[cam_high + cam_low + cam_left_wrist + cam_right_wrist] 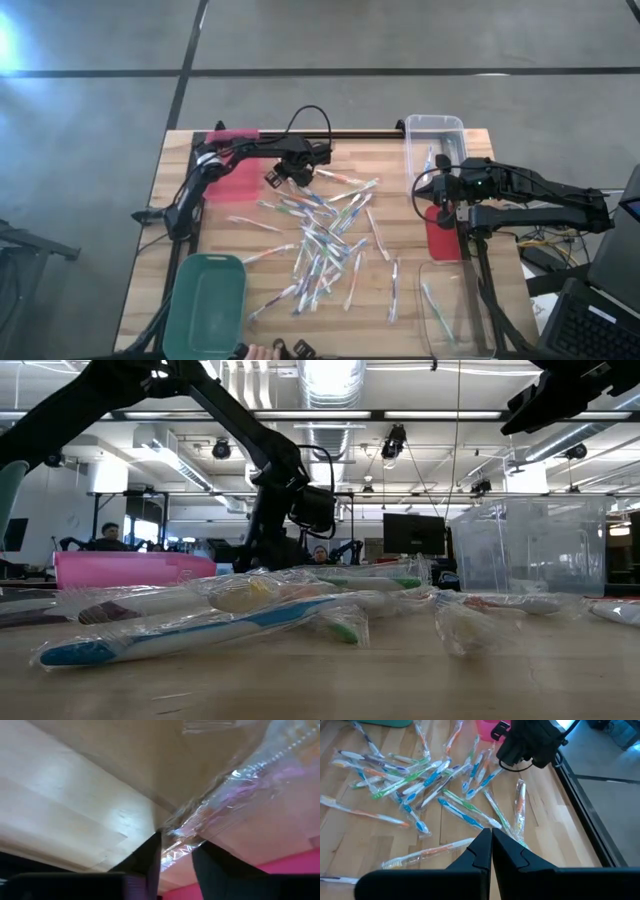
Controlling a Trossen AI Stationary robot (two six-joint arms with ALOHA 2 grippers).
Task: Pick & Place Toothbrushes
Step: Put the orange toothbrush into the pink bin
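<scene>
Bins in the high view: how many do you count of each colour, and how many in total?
Pink or red bins: 2
Green bin: 1
Clear bins: 2
Total: 5

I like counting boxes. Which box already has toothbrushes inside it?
The clear bin at the table's far right corner holds a toothbrush; another clear bin near the front holds one too. The green bin looks empty.

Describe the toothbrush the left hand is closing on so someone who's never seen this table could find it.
Start at the pink bin in the table's far left corner. Just beside it, toward the pile, hangs the left hand. The toothbrush lies between its fingers in a clear crinkly wrapper with a pinkish-purple tint, at the pile's edge nearest the pink bin.
</scene>
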